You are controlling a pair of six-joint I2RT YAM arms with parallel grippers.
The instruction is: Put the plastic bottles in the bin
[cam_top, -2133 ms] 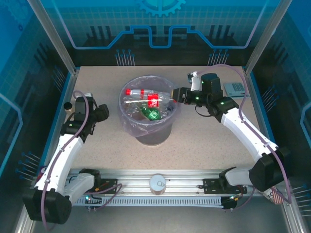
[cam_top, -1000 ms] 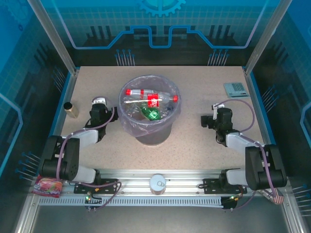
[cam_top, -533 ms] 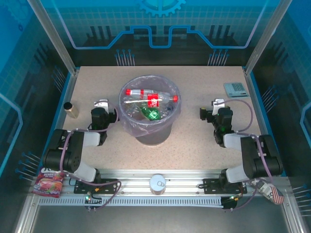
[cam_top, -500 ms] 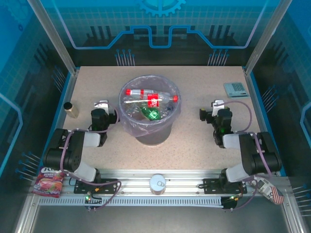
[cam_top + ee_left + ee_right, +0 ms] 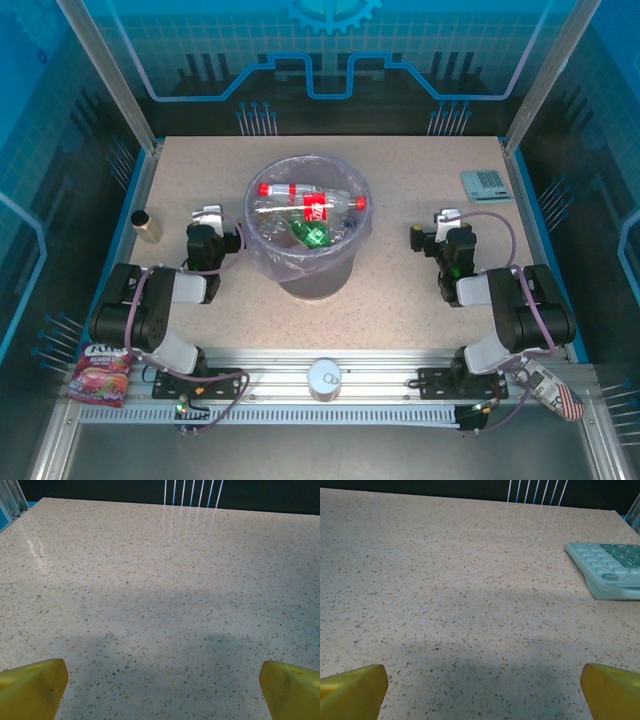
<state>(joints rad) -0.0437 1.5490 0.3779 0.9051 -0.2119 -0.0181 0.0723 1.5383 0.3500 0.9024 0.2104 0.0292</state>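
1. Top view: the plastic bottles [image 5: 305,208] lie piled inside the bin [image 5: 300,280], which stands mid-worktop [image 5: 400,300]. The left hand [image 5: 210,218] sits low just left of the bin. The right hand [image 5: 440,222] is well off to the bin's right. An amber jar [image 5: 146,226] stands near the left edge, a calculator [image 5: 485,184] at the far right.
2. Left wrist view: the left hand's yellow fingertips [image 5: 32,687] stand wide apart, with bare worktop between them.
3. Right wrist view: the right hand's fingertips [image 5: 352,690] are equally wide and hold nothing. The calculator lies ahead to the right.
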